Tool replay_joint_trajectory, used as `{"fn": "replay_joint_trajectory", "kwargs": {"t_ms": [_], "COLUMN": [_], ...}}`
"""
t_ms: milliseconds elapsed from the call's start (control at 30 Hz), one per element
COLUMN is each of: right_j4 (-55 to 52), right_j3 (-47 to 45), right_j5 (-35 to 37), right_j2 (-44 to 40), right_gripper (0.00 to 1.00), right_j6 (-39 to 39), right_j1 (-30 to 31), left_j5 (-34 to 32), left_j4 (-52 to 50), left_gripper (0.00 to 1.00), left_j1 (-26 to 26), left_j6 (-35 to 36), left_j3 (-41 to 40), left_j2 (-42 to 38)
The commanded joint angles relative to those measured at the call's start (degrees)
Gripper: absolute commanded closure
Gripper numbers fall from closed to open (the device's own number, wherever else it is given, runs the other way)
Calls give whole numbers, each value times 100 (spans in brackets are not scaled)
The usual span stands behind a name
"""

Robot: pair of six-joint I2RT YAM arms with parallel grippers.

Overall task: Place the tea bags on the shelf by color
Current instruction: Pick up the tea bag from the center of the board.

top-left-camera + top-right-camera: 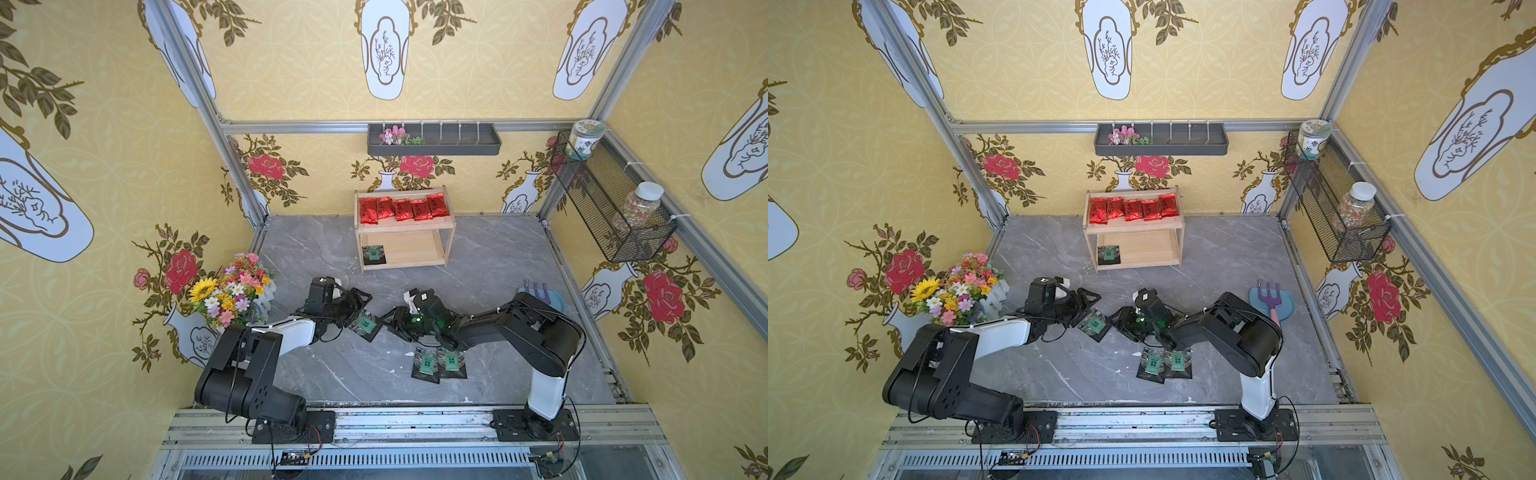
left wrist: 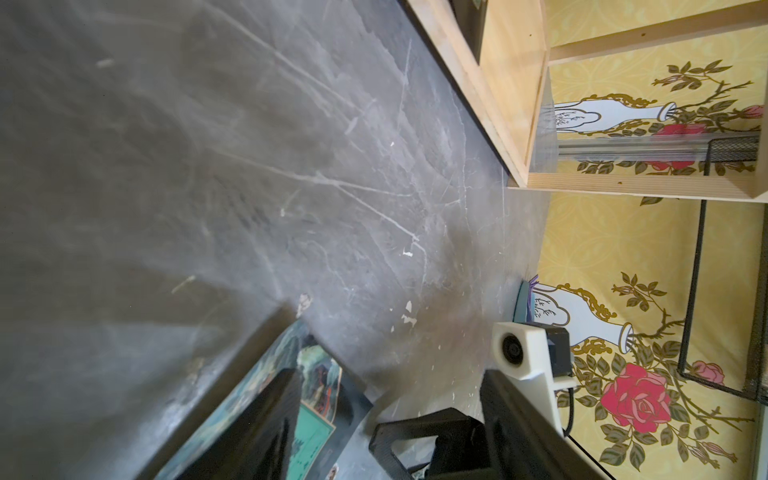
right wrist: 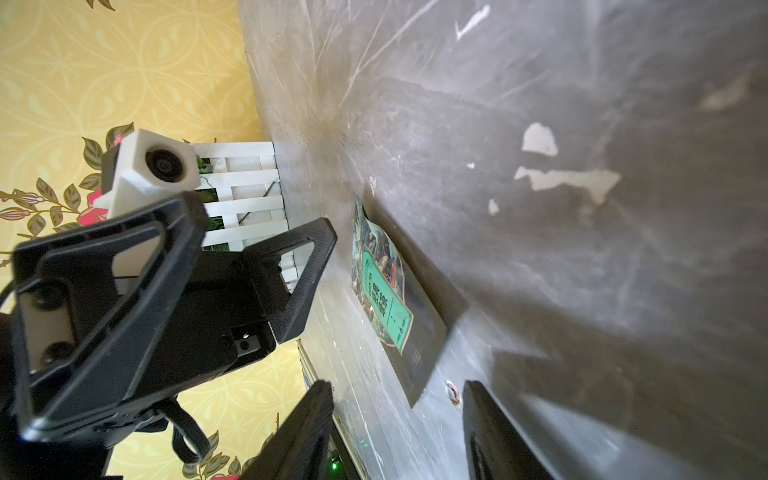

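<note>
Nearest my base, a pair of black bags (image 1: 426, 365) lies touching on the table (image 1: 332, 374). Just past them, a third black bag (image 3: 384, 299) lies between my grippers. My right gripper (image 3: 397, 388) has its fingers spread and empty; the bag's near corner points into the gap, its long axis running away along my reach, so this side looks better placed. My left gripper (image 1: 360, 312), also spread, sits at the bag's other end. Beyond, the shelf (image 1: 405, 227) holds red bags (image 1: 403, 209) on top and one black bag (image 1: 373, 254) below.

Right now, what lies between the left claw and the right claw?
One black tea bag lies between the left claw and the right claw; both top views show it.
</note>
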Motion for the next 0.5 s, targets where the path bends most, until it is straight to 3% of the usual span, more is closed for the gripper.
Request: {"fn": "replay_joint_trajectory", "kwargs": {"t_ms": [0,333,467], "right_j4": [352,571,808], "right_j3": [-13,-16,81], "right_j5": [-55,-143,-264], "right_j2": [76,261,489], "right_gripper": [46,46,51], "right_j6": [93,193,299], "right_j1": [6,-7,-3], "left_j5": [23,-7,39], "left_j4": [145,273,390], "left_gripper": [26,26,27], "left_j1": [30,110,112], "left_j6": [133,133,98], "left_j3": [-75,-298,-332], "left_j2": [51,114,156]}}
